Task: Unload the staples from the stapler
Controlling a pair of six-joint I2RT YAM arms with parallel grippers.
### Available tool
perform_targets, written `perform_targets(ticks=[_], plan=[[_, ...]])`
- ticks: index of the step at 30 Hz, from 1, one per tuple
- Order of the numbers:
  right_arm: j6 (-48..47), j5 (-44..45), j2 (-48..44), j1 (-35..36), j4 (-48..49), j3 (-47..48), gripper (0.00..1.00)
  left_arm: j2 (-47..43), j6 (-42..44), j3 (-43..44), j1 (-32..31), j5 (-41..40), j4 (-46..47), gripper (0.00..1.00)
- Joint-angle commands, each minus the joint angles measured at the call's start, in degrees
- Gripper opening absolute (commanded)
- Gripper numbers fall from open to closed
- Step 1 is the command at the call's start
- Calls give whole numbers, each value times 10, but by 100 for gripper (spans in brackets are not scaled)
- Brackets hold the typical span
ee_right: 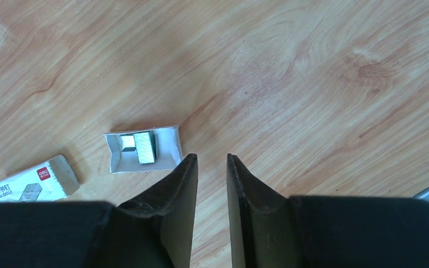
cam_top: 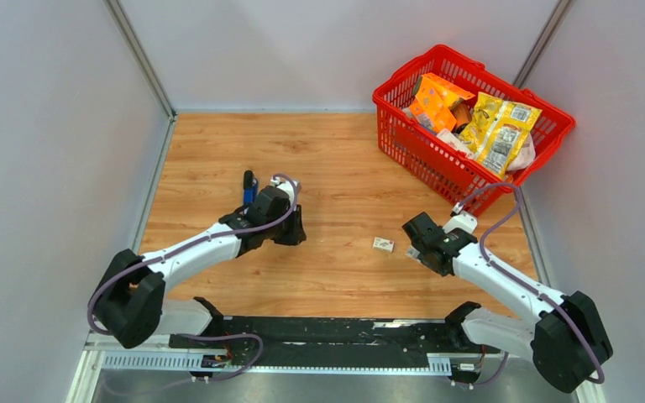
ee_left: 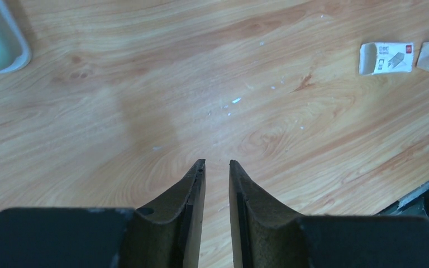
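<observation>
Staples [ee_right: 139, 148]: a short silvery-grey block of joined strips, lying in an open white card tray [ee_right: 165, 146] flat on the wooden worktop [cam_top: 336, 168]. In the right wrist view the tray sits just left of the right fingertips. Its far corner is hidden behind the left-hand finger [ee_right: 179, 184], so I cannot tell whether they touch.

Left end effector [ee_left: 217, 163]: fingers drawn almost together with only a narrow slit between them. It grips nothing and is angled over bare wood speckled with small pale flecks.

Right end effector [ee_right: 212, 157]: same condition, a narrow slit with nothing between the pads, held low over the worktop right of centre.

Surroundings, left to right:
- A small blue-and-black item [cam_top: 250, 186] stands just beside the left wrist. It is too small to identify.
- A pale rounded object [ee_left: 0, 39] is cut off at the upper left corner of the left wrist view.
- A white printed sleeve [ee_right: 33, 181] with a red logo lies between the two arms, near the tray on its left.
- A red basket [cam_top: 424, 155] of yellow and orange packets occupies the far right corner, well apart from the tray.

The wood between the right end effector and the tray is unobstructed.
</observation>
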Motion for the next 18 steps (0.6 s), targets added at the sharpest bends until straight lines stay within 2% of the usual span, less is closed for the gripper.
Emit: perform_targets(ticks=[1,11,18], plan=[[-17,0,10,-6,43,2,28,46,-2,43,-1,35,69,29],[-39,3,27,-7,76,4,28,128,2,91,-6,49,90,21],[-38,-8,54,-8,103,-3,28,175,9,130,-23,28,73,21]])
